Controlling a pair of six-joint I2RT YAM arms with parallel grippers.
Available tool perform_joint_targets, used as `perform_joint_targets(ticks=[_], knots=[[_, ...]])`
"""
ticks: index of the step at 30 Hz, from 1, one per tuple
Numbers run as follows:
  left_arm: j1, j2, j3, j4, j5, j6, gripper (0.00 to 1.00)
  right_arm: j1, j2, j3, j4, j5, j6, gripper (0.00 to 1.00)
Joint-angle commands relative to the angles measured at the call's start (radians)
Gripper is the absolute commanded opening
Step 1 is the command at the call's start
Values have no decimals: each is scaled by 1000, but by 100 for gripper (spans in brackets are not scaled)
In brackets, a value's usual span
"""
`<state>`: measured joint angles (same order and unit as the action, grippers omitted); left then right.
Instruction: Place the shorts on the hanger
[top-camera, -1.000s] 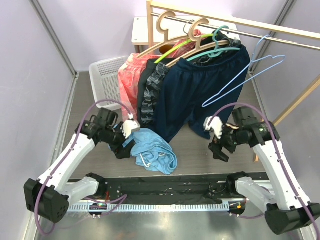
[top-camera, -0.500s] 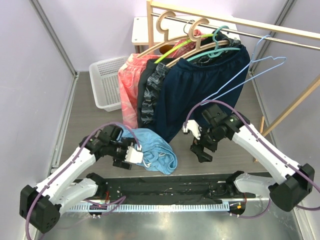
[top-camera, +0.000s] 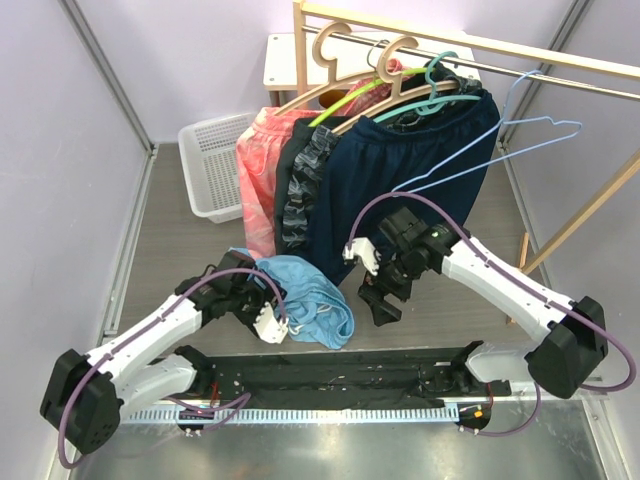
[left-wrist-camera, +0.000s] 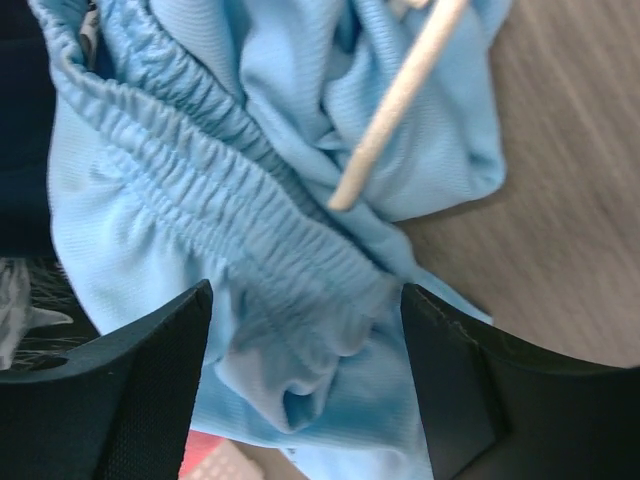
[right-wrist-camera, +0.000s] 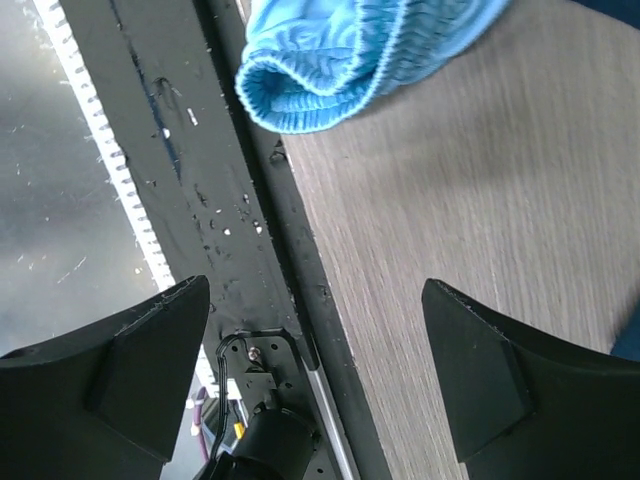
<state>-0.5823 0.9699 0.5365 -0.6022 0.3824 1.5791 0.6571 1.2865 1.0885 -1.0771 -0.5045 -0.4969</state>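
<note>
Shorts (top-camera: 305, 300) are lying crumpled on the surface (top-camera: 180, 250) near its front edge, between the two arms. They are not yet lifted. The hanger (top-camera: 499, 124) is hanging by its hook from the wooden rail (top-camera: 560, 55) at upper right, well apart from the shorts and bare of any garment. It is swinging free beside the navy shorts (top-camera: 400, 170).

The left end effector (left-wrist-camera: 305, 330) is gaping wide, with its two fingers straddling the gathered elastic waistband. The cloth is sitting between the jaws but is not being pinched. This is likely placed on the waistband because it is the thickest, firmest fold to bite. The drawstring (left-wrist-camera: 395, 100) is trailing across the fabric just above that spot and could snag.

The left arm is reaching low, with the elbow bent outward and the wrist tipped down into the left side of the heap.

The right end effector (top-camera: 375, 290) is also spread wide and is carrying nothing. It is pointing down at the bare surface just right of the shorts. The wrist view is showing only a waistband end at the top of the frame. The right arm is stretching inward across the middle, with the forearm sloping down from its shoulder. It is probably heading for a second grip on the waistband, so the garment can be spread before going to the hanger.
</note>
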Motion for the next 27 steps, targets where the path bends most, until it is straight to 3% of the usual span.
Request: perform_joint_targets(ticks=[1,7,9,11,12,14,15,18,21,27], knots=[[-4,35,54,96,-10,82,67,35,33,31,28,-22,9,93],[-4,93,86,13,-16,117,49,53,79,54,69,-31,37,94],[-4,108,105,12,-25,56,35,53,97,62,85,-39,44,98],[-4,124,172,-19,-34,-63,10,52,108,68,106,-37,60,99],[4,145,274,-59,-52,-244,1,53,111,68,114,-39,64,99],[36,183,386,-115,-42,-406,0,53,123,68,153,-37,101,99],[102,223,513,-160,5,-551,0,53,126,68,169,-34,113,100],[205,279,669,-261,113,-786,0,58,128,64,265,-8,210,100],[292,297,711,-245,134,-968,0,67,87,5,439,18,321,100],[360,293,683,-209,171,-1058,0,127,83,-81,654,101,386,98]])
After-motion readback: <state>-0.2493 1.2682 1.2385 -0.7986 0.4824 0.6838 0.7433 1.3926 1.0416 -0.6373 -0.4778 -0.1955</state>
